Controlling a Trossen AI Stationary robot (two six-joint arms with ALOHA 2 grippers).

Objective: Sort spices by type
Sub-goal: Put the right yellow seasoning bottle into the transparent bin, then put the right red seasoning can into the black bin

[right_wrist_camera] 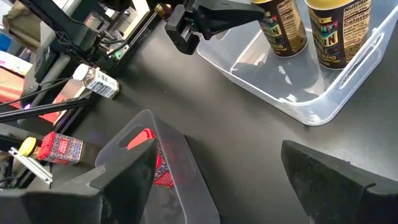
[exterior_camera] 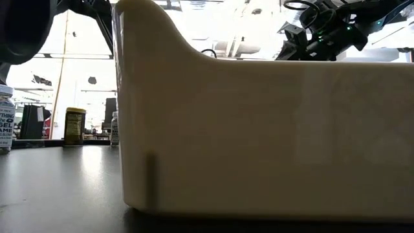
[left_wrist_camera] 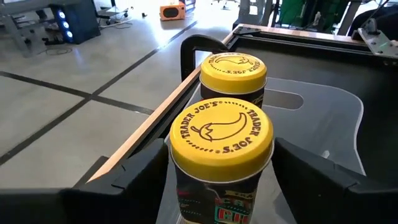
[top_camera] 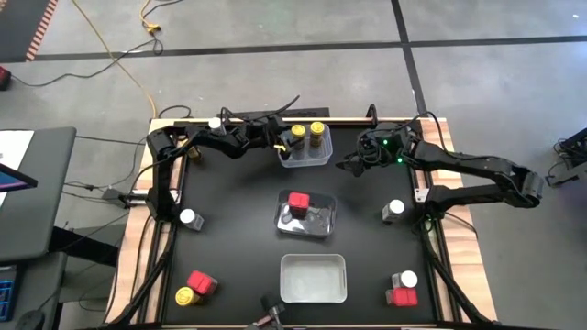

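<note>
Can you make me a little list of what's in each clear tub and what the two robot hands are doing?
far tub: two yellow-capped jars
middle tub: one red tin
near tub: nothing inside
left gripper: at one jar in the far tub
right gripper: open, hovering beside the far tub
loose on table: white-capped jars, red tins, two loose yellow jars

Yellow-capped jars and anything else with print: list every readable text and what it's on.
"TRADER JOE'S": embossed on the near yellow cap, between the left gripper fingers.
"TRADER JOE'S": far yellow cap, partly legible.
"THING", "GEL", "AME": fragments on the white-capped jar label in the low view.
Amber jar labels in the right wrist view, red tin: too blurred.
</note>
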